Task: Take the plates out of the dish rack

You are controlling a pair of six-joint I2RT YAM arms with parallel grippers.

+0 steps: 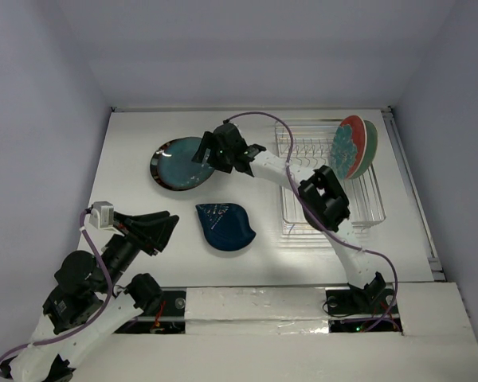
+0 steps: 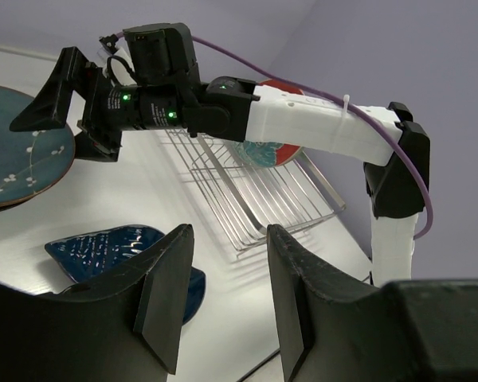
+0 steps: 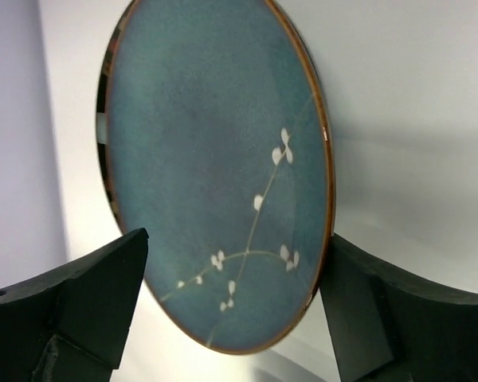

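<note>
All of it sits on the table [image 1: 127, 159]. The dish rack [image 1: 370, 199] is on the far right part. 2 standing plates [image 1: 350, 147] are in the rack's far right corner, side by side, one just right of the other. The round plate [image 1: 175, 165] lies tilted on another round plate, far & left of mid, apart from the rack. The leaf plate [image 1: 225, 227] lies flat nearer to me, mid table, near & right of the round plate, not touching it. My right gripper [image 1: 205, 153] hangs over the round plate's right rim, btw that plate & the rack. My right arm [image 1: 323, 199] crosses over the rack's left side. My left gripper [image 1: 169, 227] is near left, just left of the leaf plate, w/ a gap.
</note>
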